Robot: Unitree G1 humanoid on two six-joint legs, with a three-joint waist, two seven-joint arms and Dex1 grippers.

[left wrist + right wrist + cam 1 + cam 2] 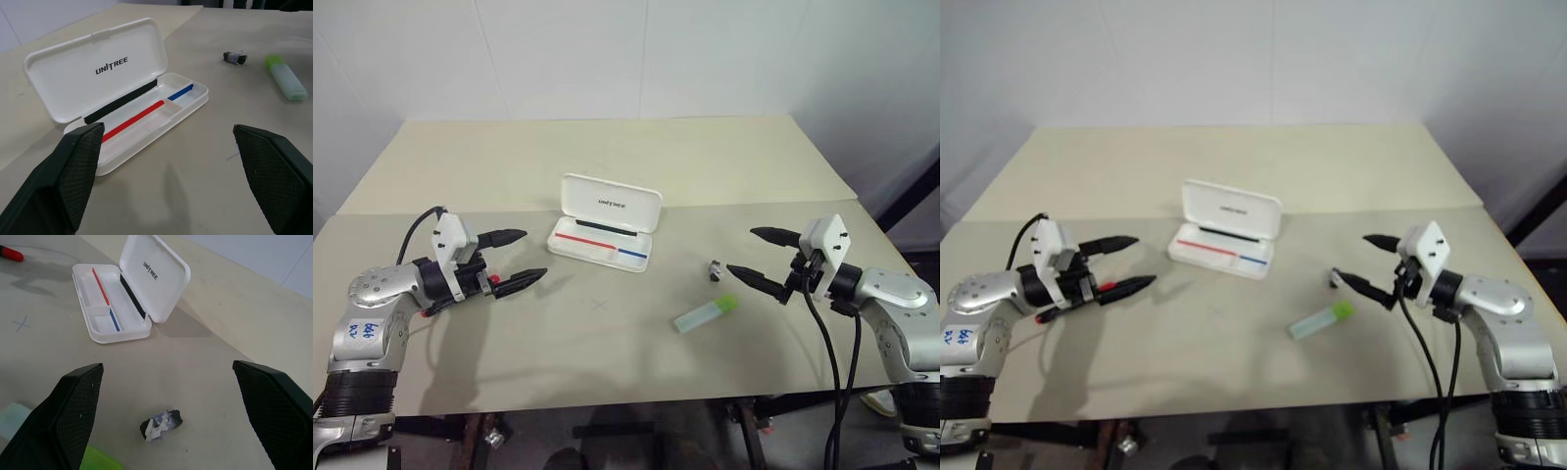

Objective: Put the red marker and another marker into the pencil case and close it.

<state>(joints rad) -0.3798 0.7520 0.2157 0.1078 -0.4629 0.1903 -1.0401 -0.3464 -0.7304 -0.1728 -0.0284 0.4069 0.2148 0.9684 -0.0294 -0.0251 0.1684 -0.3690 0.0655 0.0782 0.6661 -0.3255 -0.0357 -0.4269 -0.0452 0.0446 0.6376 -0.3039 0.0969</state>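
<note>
Nearest, toward the bench's (607, 382) front edge, the green marker (707, 314) lies free, a small dark clip-like object (715, 269) just behind it. Both hands, left hand (514, 258) and right hand (759, 257), hover spread and empty over the bench's sides; the red marker (492, 281) is mostly hidden under the left. Farther back, mid-bench, the pencil case (604, 234) sits open.

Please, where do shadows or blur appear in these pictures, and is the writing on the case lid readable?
Left wrist view: lid text on the pencil case is sharp; the near fingers look soft. Right wrist view: the case casts a shadow on the table. Left eye view: the left gripper casts a soft shadow on the table.
</note>
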